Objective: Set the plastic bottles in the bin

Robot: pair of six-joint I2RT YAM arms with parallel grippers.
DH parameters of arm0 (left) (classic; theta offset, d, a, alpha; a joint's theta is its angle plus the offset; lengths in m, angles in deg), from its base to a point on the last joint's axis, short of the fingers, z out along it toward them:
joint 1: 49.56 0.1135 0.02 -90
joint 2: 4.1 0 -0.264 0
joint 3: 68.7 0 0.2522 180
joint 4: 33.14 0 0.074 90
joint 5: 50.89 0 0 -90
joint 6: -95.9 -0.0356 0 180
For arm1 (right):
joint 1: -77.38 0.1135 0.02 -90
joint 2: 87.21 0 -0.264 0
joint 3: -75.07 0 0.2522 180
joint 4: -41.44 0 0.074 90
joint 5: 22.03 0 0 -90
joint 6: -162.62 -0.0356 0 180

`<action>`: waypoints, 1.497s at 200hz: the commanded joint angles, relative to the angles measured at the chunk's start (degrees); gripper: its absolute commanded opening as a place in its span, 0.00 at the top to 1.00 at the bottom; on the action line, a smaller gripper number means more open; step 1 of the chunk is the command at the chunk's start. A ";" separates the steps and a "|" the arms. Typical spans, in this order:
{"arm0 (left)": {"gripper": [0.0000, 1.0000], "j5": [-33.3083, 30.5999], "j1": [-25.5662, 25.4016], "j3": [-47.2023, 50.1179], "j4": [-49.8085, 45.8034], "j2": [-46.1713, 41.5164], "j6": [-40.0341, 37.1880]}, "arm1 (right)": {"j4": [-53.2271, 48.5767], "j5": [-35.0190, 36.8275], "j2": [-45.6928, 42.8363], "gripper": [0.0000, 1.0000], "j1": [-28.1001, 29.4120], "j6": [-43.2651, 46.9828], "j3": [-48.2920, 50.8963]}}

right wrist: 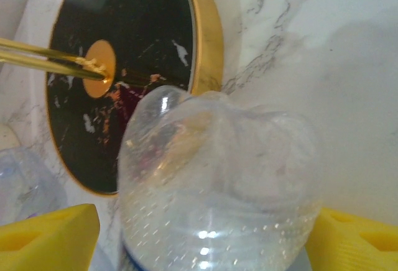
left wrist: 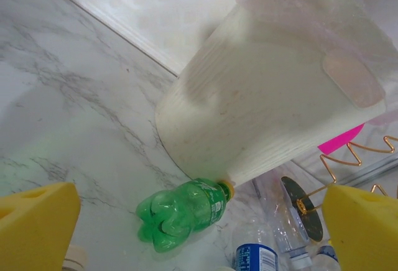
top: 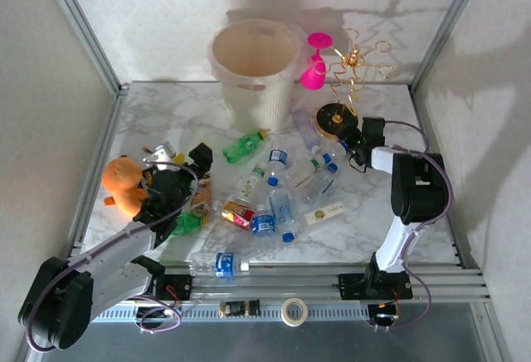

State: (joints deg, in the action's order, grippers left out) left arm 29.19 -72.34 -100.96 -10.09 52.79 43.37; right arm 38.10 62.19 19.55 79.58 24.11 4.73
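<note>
The desk point(top: 166, 105) is white marble with grey veining. The bin point(top: 257, 88) is cream-white with finely ribbed sides. Just in front of the bin lies a green bottle point(top: 243, 147) with a yellowish cap. Right of the bin are a bright pink goblet point(top: 315, 63) and a gold wire stand point(top: 353, 67) on a black, gold-rimmed base point(top: 332, 119). Nearer than the bin, clear bottles point(top: 282, 208) carry blue caps and labels. Well left of the bin is an orange plush toy point(top: 120, 183).

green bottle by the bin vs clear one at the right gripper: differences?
Colour: the green bottle is tinted green, while the clear bottle is colourless.
Position: the green bottle lies free on its side, yellow cap at the foot of the bin. The clear bottle sits between the pads of the right gripper, beside the black stand base.
Both have lobed bottoms.
</note>
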 commanded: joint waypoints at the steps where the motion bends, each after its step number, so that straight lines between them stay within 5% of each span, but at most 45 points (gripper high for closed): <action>1: 0.00 -1.61 -0.13 0.91 -1.00 -1.11 -1.04 | 0.52 2.01 2.04 0.16 0.28 -2.42 -1.47; 123: 0.01 -2.35 -0.15 -2.68 -0.54 1.89 -0.27 | 4.61 2.51 -8.31 0.58 -0.59 -1.10 3.80; 241: 0.00 3.58 4.35 -1.98 5.14 7.04 3.01 | -7.35 -4.51 -39.52 0.70 -0.37 14.70 8.17; 299: 0.00 8.98 9.12 -1.89 7.09 10.53 6.70 | -6.15 -3.33 -42.96 0.71 11.67 17.92 2.78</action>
State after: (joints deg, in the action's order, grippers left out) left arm 34.51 -64.98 -102.07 -5.50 62.58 47.79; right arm 31.25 59.72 -24.58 86.99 39.09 11.66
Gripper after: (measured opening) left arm 0.995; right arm 0.505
